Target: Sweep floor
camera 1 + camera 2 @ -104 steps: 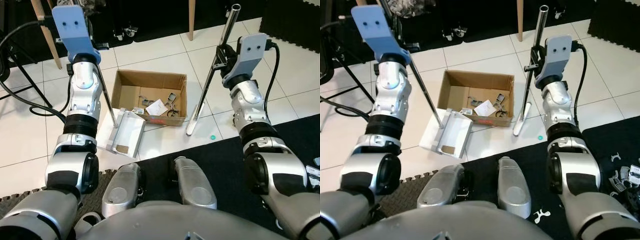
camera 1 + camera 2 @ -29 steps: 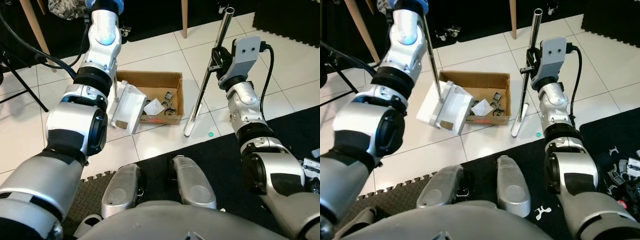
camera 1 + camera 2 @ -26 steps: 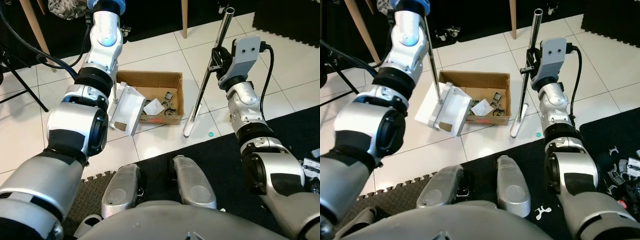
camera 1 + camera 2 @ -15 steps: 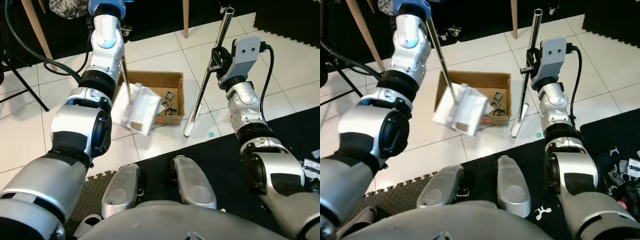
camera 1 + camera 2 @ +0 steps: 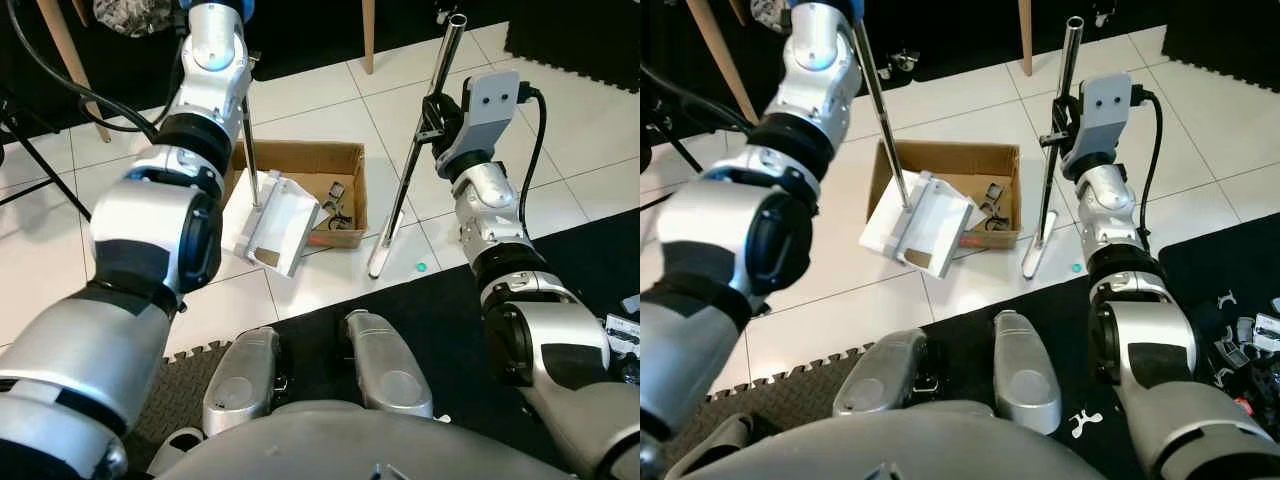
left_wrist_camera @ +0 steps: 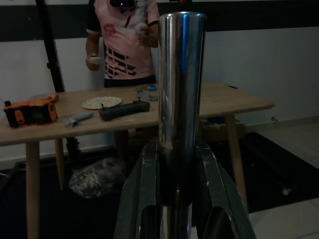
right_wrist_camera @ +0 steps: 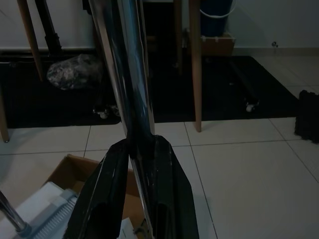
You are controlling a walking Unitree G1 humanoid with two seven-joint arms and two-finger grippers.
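Observation:
A white dustpan (image 5: pixel 272 222) hangs tilted over the front left corner of a cardboard box (image 5: pixel 345 158) that holds scraps. Its metal handle (image 5: pixel 248 140) rises to my raised left arm. In the left wrist view my left gripper (image 6: pixel 177 149) is shut on the handle's top. My right gripper (image 5: pixel 432 115) is shut on the broom's metal pole (image 5: pixel 412 160), mid-shaft. The broom head (image 5: pixel 384 245) rests on the white tiles just right of the box. A small teal bit (image 5: pixel 422 267) lies on the tile near the broom head.
A black foam mat (image 5: pixel 440 330) covers the floor under my feet. Wooden furniture legs (image 5: pixel 369 35) and dark tripod legs (image 5: pixel 40 165) stand at the back and left. Small parts (image 5: pixel 1245 345) lie on the mat at right. A person (image 6: pixel 122 45) stands behind a wooden table.
My left arm has lifted the dustpan off the tiles and swung it right, tipped against the box. The right arm and broom have stayed in place.

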